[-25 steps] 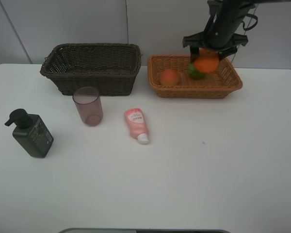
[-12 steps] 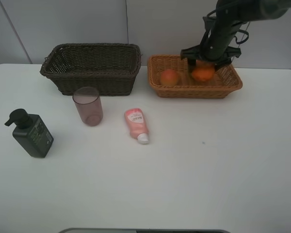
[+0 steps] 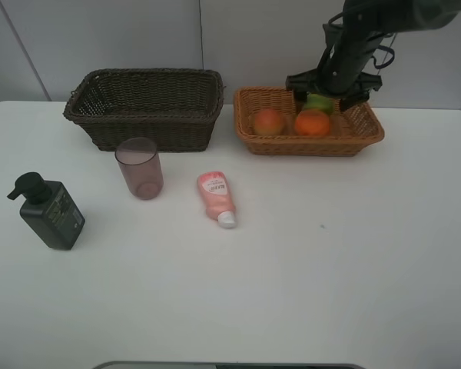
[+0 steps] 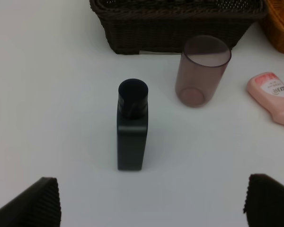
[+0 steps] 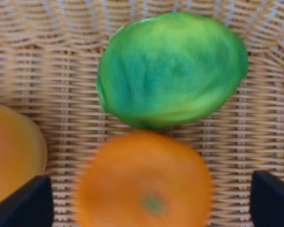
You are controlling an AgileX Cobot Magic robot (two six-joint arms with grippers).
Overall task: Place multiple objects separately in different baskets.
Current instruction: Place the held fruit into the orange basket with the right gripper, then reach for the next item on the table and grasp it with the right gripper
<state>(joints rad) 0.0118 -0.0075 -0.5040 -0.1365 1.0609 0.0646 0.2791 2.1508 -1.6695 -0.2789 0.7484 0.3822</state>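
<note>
Three fruits sat in the light tan basket as we looked down from the high camera. The red-orange fruit lay on the side nearer the dark basket, the orange just beside it, and the green mango-like fruit close behind the orange. We saw the right gripper hovering right over that pair, jaws spread wide, nothing between them. In its wrist view the orange looked blurred, lying on the wicker floor between the two dark fingertips. The dark brown basket stood beside the tan one. On the white table in front of it, we had the mauve cup upright, the pink tube lying flat with its cap toward us, and the pump bottle well off to the left. The left gripper looked down on that bottle, wide open and empty.
</note>
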